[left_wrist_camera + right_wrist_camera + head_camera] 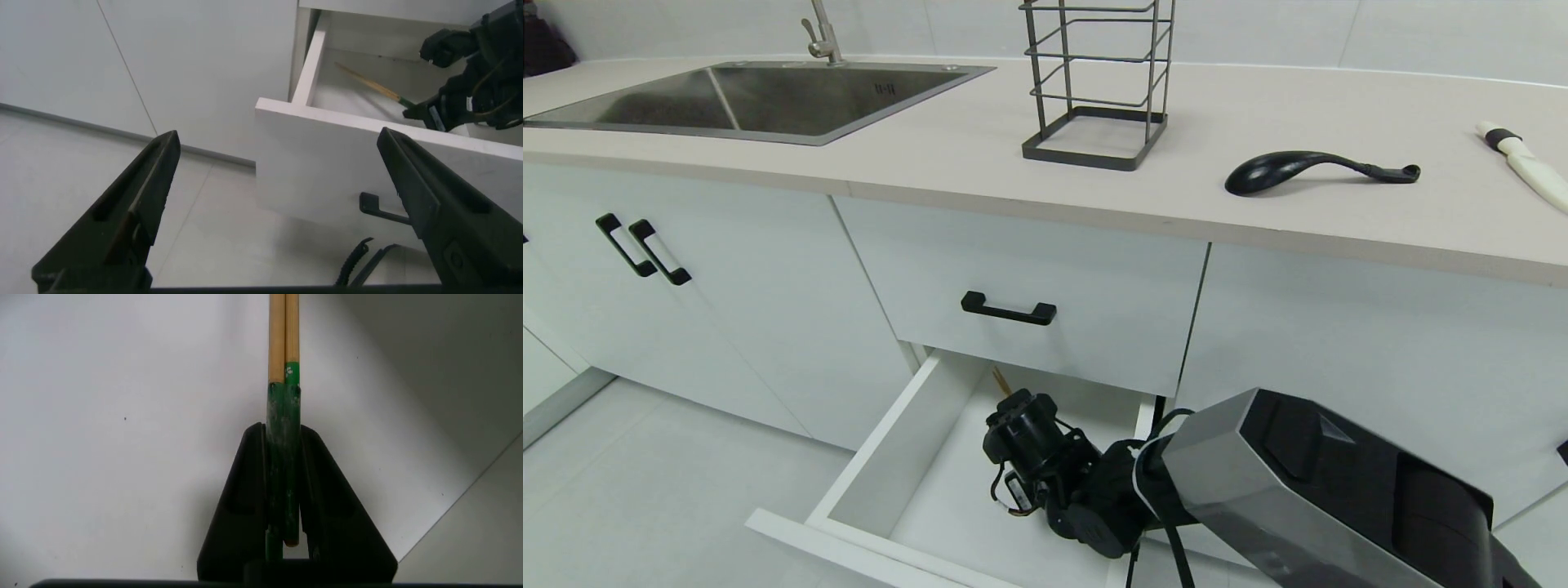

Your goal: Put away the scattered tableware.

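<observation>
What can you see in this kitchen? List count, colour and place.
Counter: one, beige, atop cabinets.
Sink: one, steel, counter's left.
Rack: one, dark grey, mid-counter.
Spoon: one, black, counter, right of rack.
Knife: one, pale, counter's right edge.
Drawer: one, white, open below counter.
Chopsticks: two, wood with green ends, held inside drawer.
Left gripper: one, black, open, low before drawer front.
Right gripper: one, black, shut on chopsticks.

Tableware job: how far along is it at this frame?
Done: the lower drawer stands open. In hand: the right gripper, jaws shut on the chopsticks, holds them over the drawer floor. Left: the black spoon and the white knife lie on the counter; the left gripper is open and empty near the drawer front.
</observation>
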Tool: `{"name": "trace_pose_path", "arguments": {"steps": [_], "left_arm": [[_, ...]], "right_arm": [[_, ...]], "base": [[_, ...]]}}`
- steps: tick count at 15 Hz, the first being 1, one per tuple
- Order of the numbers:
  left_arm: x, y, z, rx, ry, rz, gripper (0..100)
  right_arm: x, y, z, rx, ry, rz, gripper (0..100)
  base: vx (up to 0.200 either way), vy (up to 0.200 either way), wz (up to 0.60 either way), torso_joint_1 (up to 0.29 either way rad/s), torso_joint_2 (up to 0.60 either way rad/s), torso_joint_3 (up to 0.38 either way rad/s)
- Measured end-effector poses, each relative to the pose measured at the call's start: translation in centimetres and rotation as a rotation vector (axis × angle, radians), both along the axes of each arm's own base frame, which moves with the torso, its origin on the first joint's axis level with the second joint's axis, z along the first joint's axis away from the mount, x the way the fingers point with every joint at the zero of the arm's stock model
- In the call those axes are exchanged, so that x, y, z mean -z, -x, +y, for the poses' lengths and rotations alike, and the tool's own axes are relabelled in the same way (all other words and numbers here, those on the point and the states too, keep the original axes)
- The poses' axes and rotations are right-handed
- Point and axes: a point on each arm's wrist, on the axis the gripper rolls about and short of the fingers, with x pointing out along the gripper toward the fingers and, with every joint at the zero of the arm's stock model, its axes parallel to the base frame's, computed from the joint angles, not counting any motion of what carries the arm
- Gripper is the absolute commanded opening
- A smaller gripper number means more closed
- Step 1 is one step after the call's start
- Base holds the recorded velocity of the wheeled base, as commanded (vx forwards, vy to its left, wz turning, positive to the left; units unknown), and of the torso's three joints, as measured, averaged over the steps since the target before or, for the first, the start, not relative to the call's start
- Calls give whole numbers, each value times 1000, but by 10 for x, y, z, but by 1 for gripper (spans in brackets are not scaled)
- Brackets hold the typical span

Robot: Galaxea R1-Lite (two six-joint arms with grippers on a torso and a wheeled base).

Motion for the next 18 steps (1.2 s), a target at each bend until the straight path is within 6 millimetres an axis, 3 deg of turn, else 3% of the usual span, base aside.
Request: {"name": "trace_pose_path", "arguments": {"steps": [4, 5, 11, 14, 18], "left_arm": [[0, 0, 0, 0, 0, 0, 100], [0, 0, 0, 0, 0, -1, 100], [0, 0, 0, 0, 0, -1, 100], [0, 0, 0, 0, 0, -1, 100], [0, 0, 0, 0, 0, -1, 100]], "right_arm": [[6, -4, 1, 4, 1, 1, 0], [6, -4, 2, 4, -1, 0, 100], [-3, 1, 6, -10, -13, -8, 100], [-26, 10, 10, -28, -50, -34, 100], [-56, 35, 14, -78, -76, -45, 100]], "base": [[0, 0, 0, 0, 0, 0], [0, 0, 0, 0, 0, 0], [0, 0, 0, 0, 0, 0], [0, 0, 0, 0, 0, 0], [0, 0, 0, 0, 0, 0]]}}
